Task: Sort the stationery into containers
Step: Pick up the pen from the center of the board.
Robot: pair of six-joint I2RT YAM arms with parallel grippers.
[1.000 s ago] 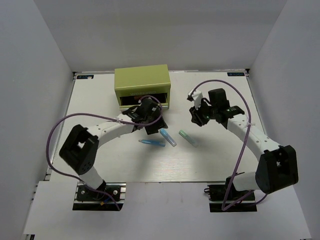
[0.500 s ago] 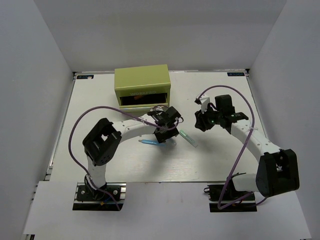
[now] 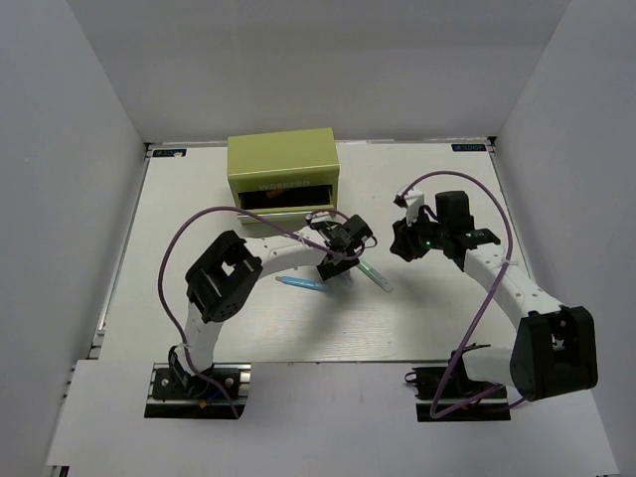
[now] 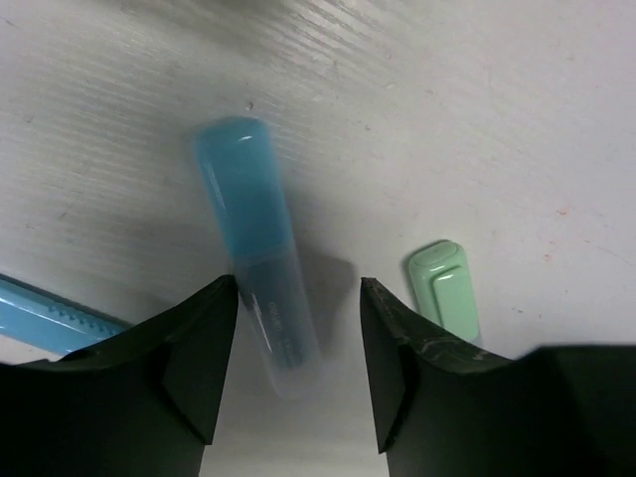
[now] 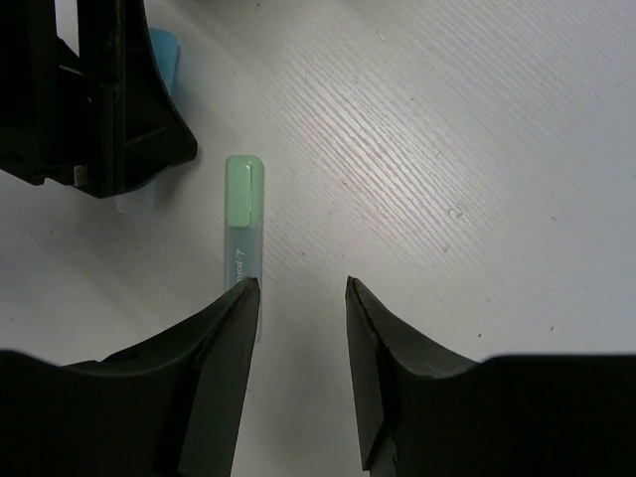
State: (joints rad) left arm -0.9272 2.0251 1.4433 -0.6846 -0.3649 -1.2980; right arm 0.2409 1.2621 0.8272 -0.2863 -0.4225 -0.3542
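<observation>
The olive tool chest (image 3: 283, 167) stands at the back with a front drawer (image 3: 286, 196) pulled open. My left gripper (image 3: 343, 260) (image 4: 298, 285) hangs open low over the table. A light blue marker (image 4: 256, 238) lies flat between its fingers, nearer the left one and untouched. The green marker (image 3: 374, 273) (image 4: 447, 288) (image 5: 242, 214) lies just right of it. A thin bright-blue pen (image 3: 301, 285) (image 4: 50, 318) lies to the left. My right gripper (image 3: 402, 243) (image 5: 301, 283) is open and empty, its left fingertip beside the green marker's end.
My two grippers are close together over the middle of the white table (image 3: 437, 308). The left gripper's black body (image 5: 109, 109) fills the upper left of the right wrist view. White walls enclose the table on three sides.
My left gripper has come down and slightly right, to just above the light blue marker. The right gripper has drifted slightly right.
</observation>
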